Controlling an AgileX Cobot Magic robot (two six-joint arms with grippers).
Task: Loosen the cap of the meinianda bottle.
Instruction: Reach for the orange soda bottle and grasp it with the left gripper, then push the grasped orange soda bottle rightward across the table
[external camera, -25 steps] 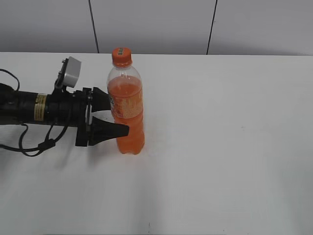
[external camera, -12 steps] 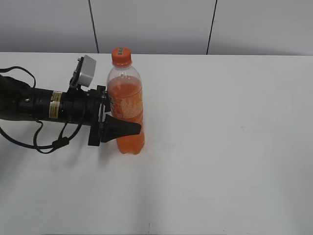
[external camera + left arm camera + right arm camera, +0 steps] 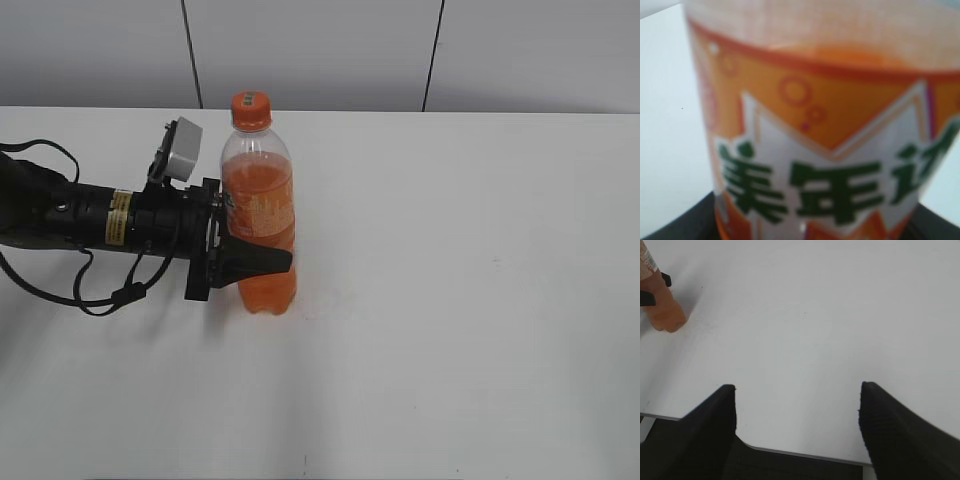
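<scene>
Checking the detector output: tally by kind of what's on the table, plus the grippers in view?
Bottles: 1, the meinianda bottle, upright, left gripper around it just below the label
Caps: 1, the cap, on the bottle
Grippers: 2, the left one and the right gripper, open over bare table
Total: 4

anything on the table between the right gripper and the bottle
No. In the right wrist view only bare white table stretches from the open right gripper to the meinianda bottle, which stands far off at top left, with the left gripper around it.
</scene>
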